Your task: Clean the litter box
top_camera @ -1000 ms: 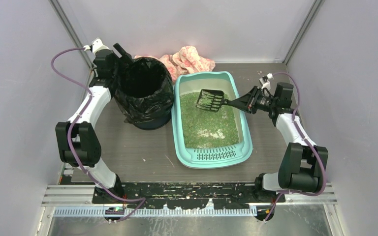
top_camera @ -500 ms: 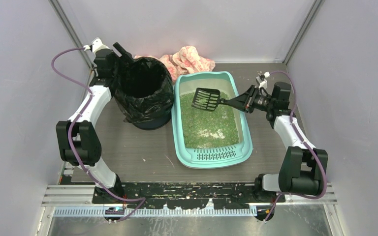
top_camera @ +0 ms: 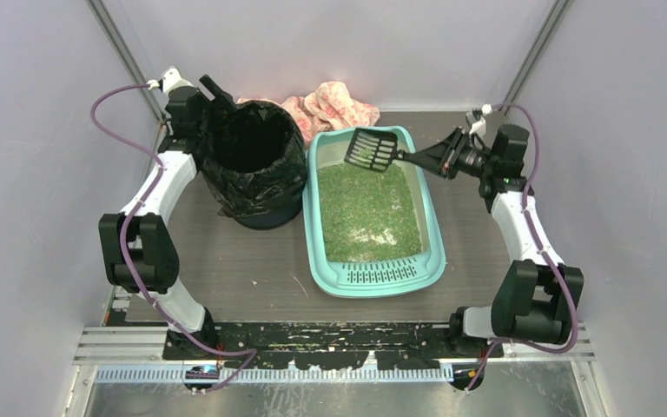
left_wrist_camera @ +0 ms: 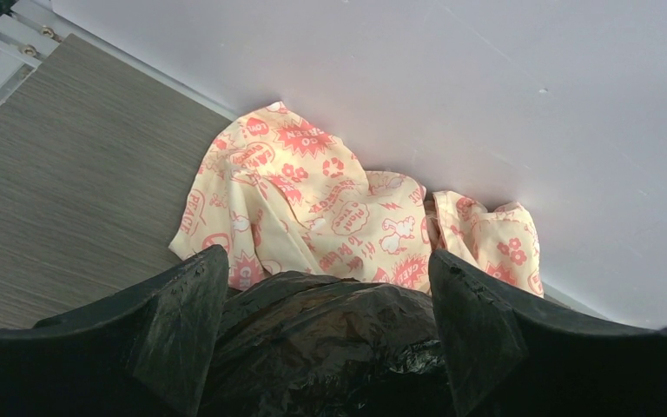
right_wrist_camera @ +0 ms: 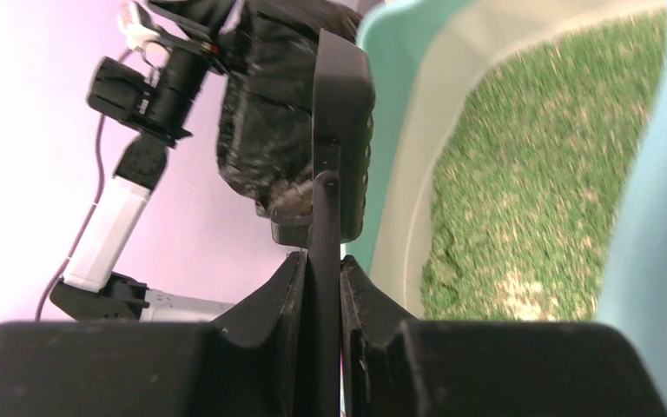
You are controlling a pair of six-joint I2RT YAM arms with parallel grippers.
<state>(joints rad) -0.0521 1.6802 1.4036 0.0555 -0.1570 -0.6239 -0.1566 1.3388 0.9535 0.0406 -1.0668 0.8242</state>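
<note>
Litter box (top_camera: 373, 261), no legible label

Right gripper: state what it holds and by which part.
The right gripper is shut on the black litter scoop, gripping the end of its handle; the scoop head carries green litter above the litter box.

My table (top_camera: 252, 278) is dark woodgrain. On it sit the litter box (top_camera: 373, 276), a black-bagged bin (top_camera: 256, 187) beside it, and a crumpled patterned cloth (top_camera: 339, 104) behind both.
</note>
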